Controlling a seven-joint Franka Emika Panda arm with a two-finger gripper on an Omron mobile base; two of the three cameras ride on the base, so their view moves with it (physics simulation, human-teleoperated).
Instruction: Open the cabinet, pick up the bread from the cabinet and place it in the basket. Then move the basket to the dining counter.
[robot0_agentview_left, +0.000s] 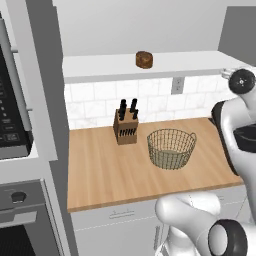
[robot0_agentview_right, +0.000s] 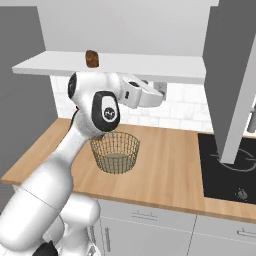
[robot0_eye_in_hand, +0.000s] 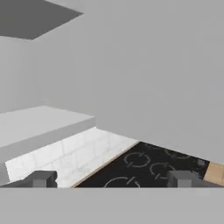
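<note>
White shelf, unlabelled bread, basket

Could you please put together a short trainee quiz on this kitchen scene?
1. True or false: the bread already lies in the basket.
2. What stands just left of the basket in the left base view? A) a knife block B) a kettle C) a fruit bowl
3. Fill in: the claw has its fingers spread ____.

Key: 1. False: it sits on the white shelf of the cabinet. 2. A, the knife block. 3. Open, looking at the open door and the stovetop, holding nothing.
</note>
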